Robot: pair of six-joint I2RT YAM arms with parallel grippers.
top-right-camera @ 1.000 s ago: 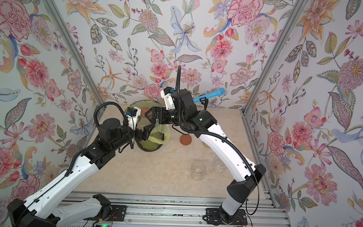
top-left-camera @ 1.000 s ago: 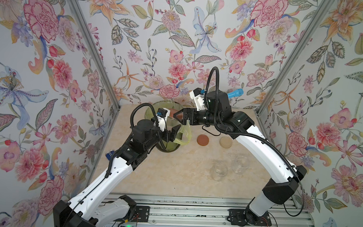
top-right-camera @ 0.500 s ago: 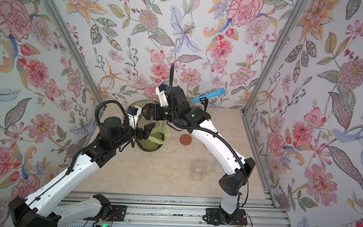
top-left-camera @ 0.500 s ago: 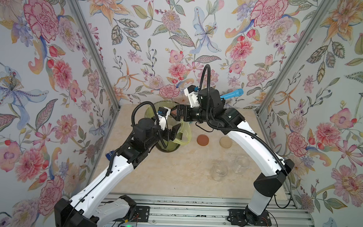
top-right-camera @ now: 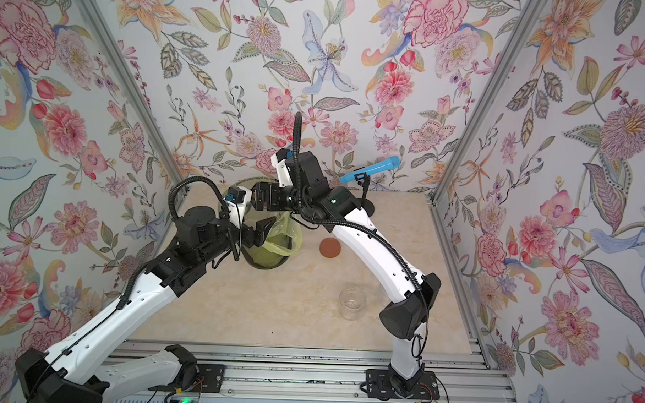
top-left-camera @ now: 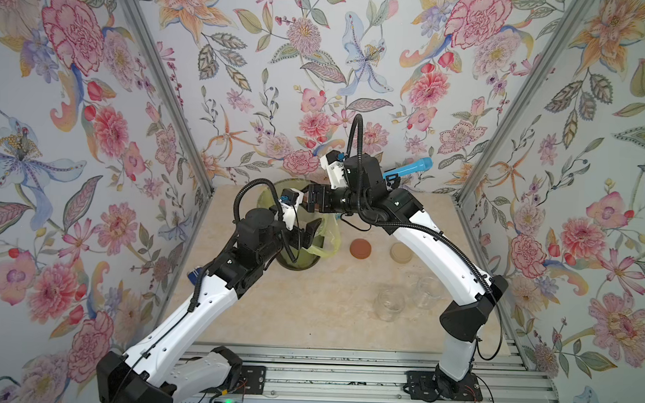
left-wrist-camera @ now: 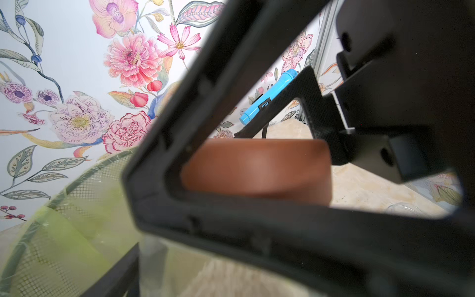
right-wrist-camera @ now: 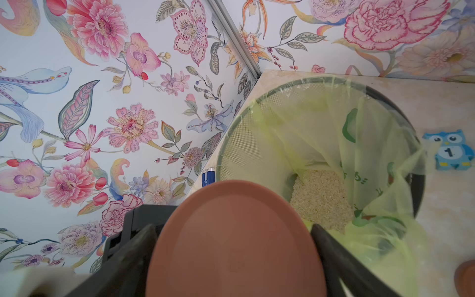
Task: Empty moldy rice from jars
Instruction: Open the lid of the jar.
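1. In both top views, the bin (top-left-camera: 296, 262) with its yellow-green bag stands at about 10 o'clock on the table (top-left-camera: 309, 320). Two empty jars (top-left-camera: 389, 304) stand open toward 4 o'clock. A reddish-brown lid (top-left-camera: 360, 248) lies near 1 o'clock and a beige lid (top-left-camera: 401, 251) near 2 o'clock. The left gripper (top-left-camera: 310, 233) and the right gripper (top-left-camera: 308, 203) meet above the bin. From here I cannot tell how either claw stands.

2. In the left wrist view, the third lid (left-wrist-camera: 257, 169), also reddish-brown, sits between two dark fingers of the right gripper. Under it a clear wall of the third jar (left-wrist-camera: 154, 257) shows, blurred. Something pale is there, perhaps rice, but I cannot say. The left claw's own state is not clear here either.

3. In the right wrist view, the right gripper (right-wrist-camera: 232, 227) is closing its jaws on both sides of the third lid. Below, the moldy rice (right-wrist-camera: 321, 198) lies at the bottom of the bag.

4. My judgement is that two jars are done and their rice is in the bin. The third jar is not yet open, so the lid must come off and the jar must be tipped over the bin.
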